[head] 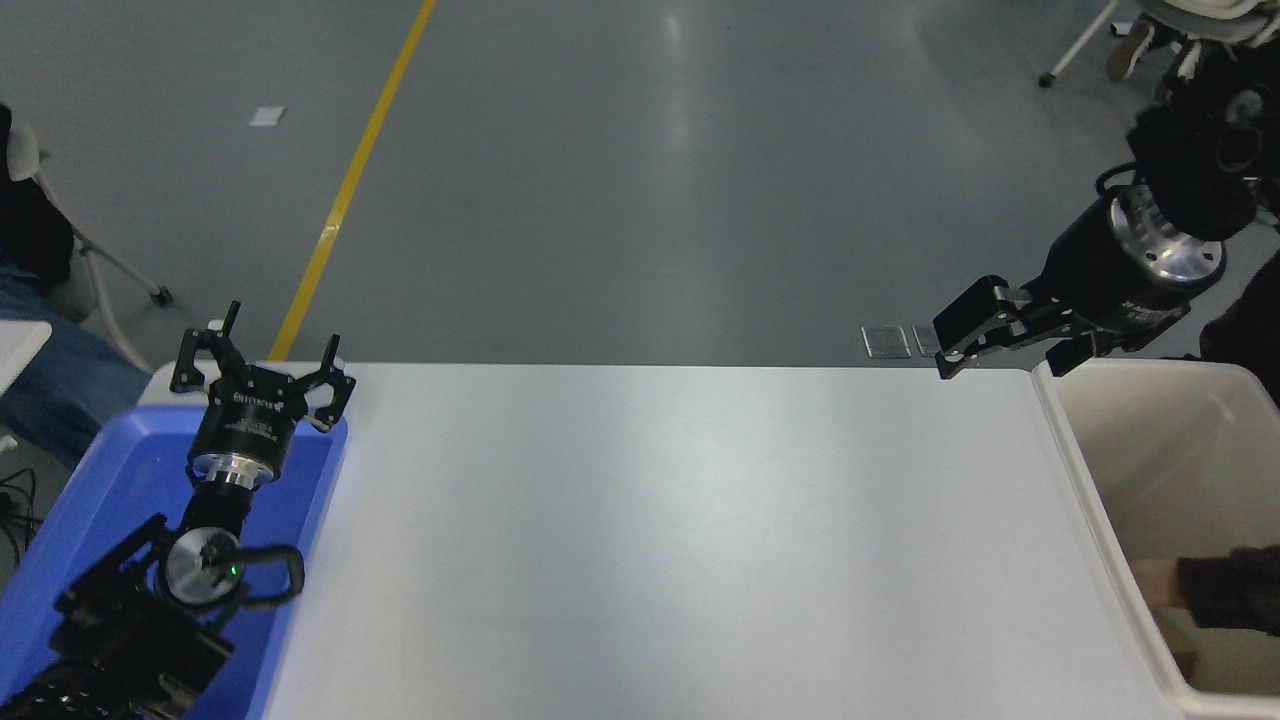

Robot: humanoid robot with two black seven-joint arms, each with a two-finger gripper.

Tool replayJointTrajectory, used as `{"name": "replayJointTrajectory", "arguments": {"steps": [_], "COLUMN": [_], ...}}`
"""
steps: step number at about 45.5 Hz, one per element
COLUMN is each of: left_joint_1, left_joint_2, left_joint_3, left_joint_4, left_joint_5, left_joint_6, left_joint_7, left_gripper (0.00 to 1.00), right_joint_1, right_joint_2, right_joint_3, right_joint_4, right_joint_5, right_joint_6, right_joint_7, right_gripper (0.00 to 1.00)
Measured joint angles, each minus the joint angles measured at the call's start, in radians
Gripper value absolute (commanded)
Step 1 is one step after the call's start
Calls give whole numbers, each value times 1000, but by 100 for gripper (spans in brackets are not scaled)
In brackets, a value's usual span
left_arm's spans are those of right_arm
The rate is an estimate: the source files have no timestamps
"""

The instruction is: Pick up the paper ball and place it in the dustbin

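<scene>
The dustbin [1093,480] is a cream-white tub at the table's right end. No paper ball shows in it or on the table. My right gripper [1003,363] hangs open and empty above the table's far right corner, just left of the dustbin's far rim. Its arm comes down from the upper right. My left gripper [260,362] stands open and parked over the blue tray [120,470] at the lower left.
A person's hand [1157,581] in a dark sleeve [1230,592] reaches into the dustbin from the right edge. A brown scrap [1184,662] lies on the bin's floor. Chairs and seated people are at the far left and top right.
</scene>
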Motion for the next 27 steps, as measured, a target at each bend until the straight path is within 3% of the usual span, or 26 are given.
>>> {"name": "replayJointTrajectory", "arguments": {"steps": [9, 27], "left_joint_1": [0, 0], "left_joint_2": [0, 0], "left_joint_3": [-1, -1], "left_joint_4": [0, 0], "left_joint_5": [-1, -1], "left_joint_6": [2, 4], "left_joint_7": [-1, -1], "left_gripper": [100, 100], "right_joint_1": [71, 99], "right_joint_2": [110, 159], "right_joint_3": [-14, -35], "right_joint_4": [45, 61], "right_joint_5": [104, 153], "right_joint_6": [20, 30], "right_joint_7": [-8, -13], "right_gripper": [100, 100]}}
